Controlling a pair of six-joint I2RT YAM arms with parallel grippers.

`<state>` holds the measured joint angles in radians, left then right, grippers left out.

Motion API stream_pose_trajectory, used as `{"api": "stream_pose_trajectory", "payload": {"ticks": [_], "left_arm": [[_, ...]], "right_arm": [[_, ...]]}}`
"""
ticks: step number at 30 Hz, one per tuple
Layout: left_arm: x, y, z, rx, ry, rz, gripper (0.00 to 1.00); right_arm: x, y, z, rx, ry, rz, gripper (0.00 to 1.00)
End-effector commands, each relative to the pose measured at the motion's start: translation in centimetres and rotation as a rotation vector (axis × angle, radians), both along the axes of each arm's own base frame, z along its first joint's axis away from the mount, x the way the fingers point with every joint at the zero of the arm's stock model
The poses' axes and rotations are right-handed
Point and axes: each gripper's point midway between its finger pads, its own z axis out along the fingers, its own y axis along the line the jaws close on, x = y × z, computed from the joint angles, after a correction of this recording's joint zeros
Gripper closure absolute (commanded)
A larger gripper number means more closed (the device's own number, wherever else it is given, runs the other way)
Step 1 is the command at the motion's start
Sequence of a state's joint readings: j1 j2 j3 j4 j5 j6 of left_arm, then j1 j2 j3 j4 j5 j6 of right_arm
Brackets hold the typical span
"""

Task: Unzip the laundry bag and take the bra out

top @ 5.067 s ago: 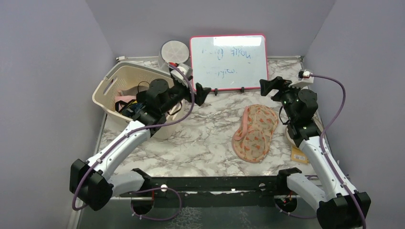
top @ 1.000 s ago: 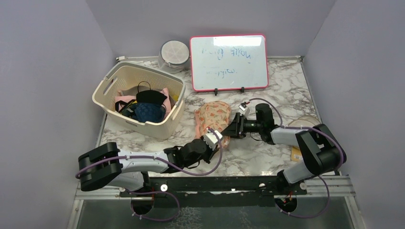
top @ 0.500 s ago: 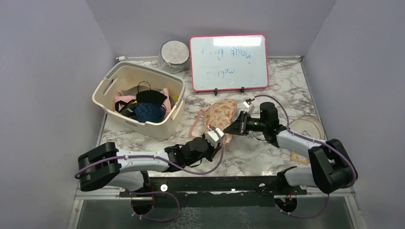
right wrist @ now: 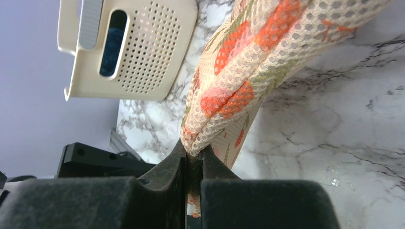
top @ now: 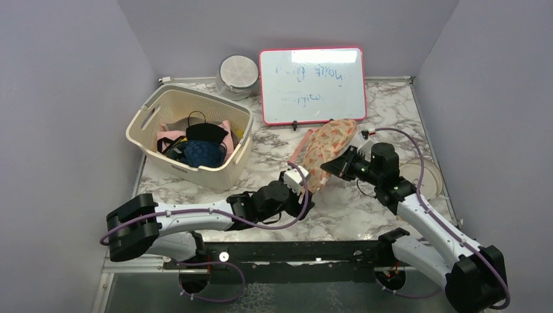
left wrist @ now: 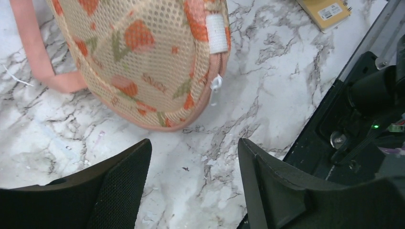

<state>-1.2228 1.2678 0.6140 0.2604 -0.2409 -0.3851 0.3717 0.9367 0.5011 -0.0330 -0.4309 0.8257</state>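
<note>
The laundry bag (top: 329,145), peach mesh with an orange print and pink trim, hangs tilted above the table's middle. My right gripper (top: 332,167) is shut on its lower edge, and the right wrist view shows the mesh (right wrist: 248,62) pinched between the closed jaws (right wrist: 193,155). My left gripper (top: 301,189) stands open just below the bag's near end, touching nothing. In the left wrist view the bag (left wrist: 143,62) lies ahead of the spread gripper (left wrist: 193,160), with its white zipper pull (left wrist: 216,85) and pink loop (left wrist: 38,52) showing. The zipper is closed. The bra is hidden.
A cream perforated basket (top: 151,114) holding dark and blue garments stands at the left. A whiteboard (top: 312,85) and a round white container (top: 237,73) stand at the back. A plate (top: 427,177) lies at the right, a yellow packet (left wrist: 327,9) beside the black frame (left wrist: 363,95).
My right gripper closed on the bag and has carried it up and toward the back right. My left gripper, shut a second ago, has opened and stands free of the bag.
</note>
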Motion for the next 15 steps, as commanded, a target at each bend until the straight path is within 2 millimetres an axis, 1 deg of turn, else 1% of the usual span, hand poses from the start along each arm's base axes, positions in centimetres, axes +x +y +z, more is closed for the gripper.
{"api": "stream_pose_trajectory", "payload": {"ticks": [1,4,6,8,10,15], "left_arm": [[-1.0,-1.8,1.7,-0.103,0.117,-0.012,0.43],[-1.6,-3.0,1.8,-0.138,0.19,-0.021,0.54],[-1.7,-3.6,1.7,-0.187,0.282,0.009,0.61],[-1.7,-4.1,1.6,-0.246,0.391,0.036,0.62],[-1.8,-4.5,1.2,-0.301,0.483,0.038,0.6],[-1.5,-5.5,0.9,-0.348,0.536,0.045,0.56]], "right_arm": [[1.5,-1.5,0.9,-0.034,-0.053,-0.118,0.99],[1.5,-1.5,1.0,-0.03,-0.048,-0.118,0.99],[1.5,-1.3,1.0,-0.029,-0.045,-0.109,0.99],[1.4,-1.3,1.0,-0.031,-0.044,-0.102,0.99],[1.4,-1.3,1.1,-0.031,-0.045,-0.102,0.99],[1.3,-1.2,1.6,-0.023,-0.057,-0.096,0.99]]}}
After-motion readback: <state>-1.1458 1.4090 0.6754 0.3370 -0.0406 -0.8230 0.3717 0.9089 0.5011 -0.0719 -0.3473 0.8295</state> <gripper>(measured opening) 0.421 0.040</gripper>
